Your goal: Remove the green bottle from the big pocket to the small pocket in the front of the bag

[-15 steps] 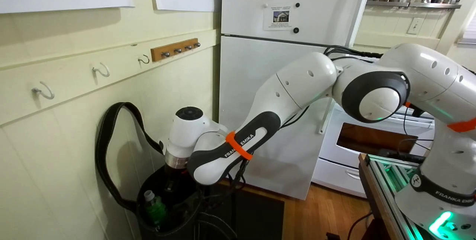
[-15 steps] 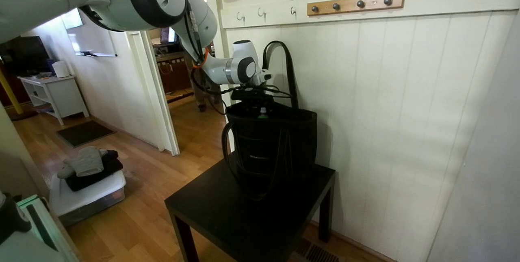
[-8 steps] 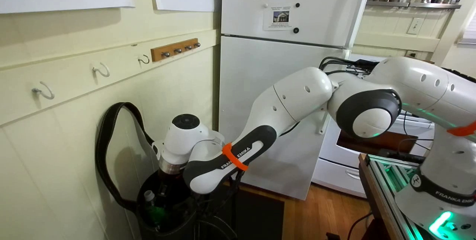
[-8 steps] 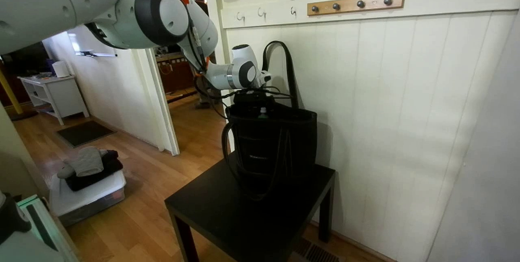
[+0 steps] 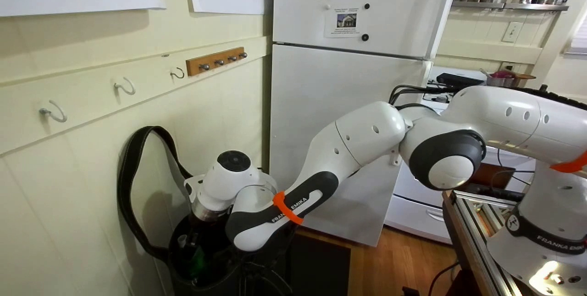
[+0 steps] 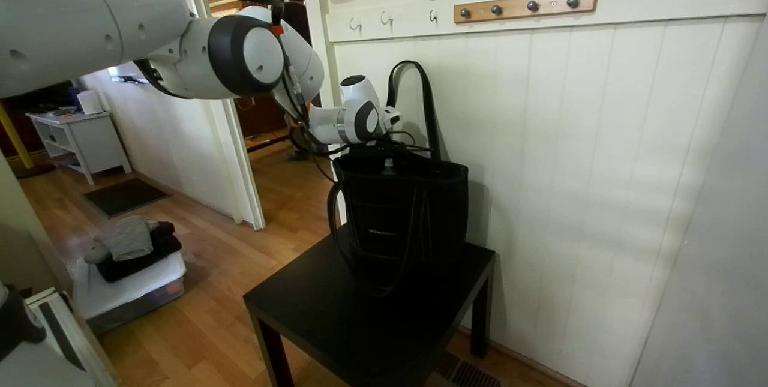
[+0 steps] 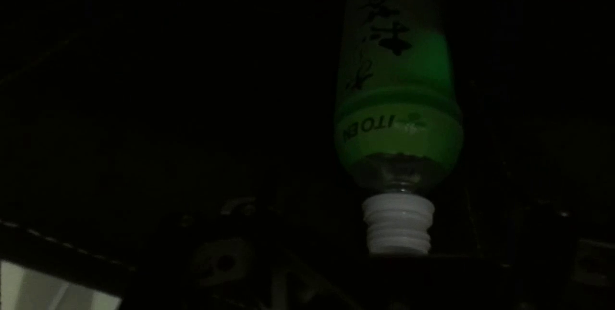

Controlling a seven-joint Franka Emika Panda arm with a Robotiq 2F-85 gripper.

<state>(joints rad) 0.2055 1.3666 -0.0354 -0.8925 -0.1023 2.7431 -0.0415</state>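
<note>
Near the panelled wall (image 6: pixel 600 135), below three hooks (image 5: pixel 124 90) with one four-knob rack (image 6: pixel 516 9) to their right, one black tote bag (image 6: pixel 396 210) holds one green Ito En bottle (image 7: pixel 399 117), its white cap (image 7: pixel 401 223) showing between two parted fingers (image 7: pixel 240 257) of the gripper (image 7: pixel 401 228).

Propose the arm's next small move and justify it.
Probably ease the hand shut on the green bottle: in the wrist view its white top appears between the open fingers, and lifting it out of the black bag needs a grip. Darkness leaves depth uncertain.
</note>
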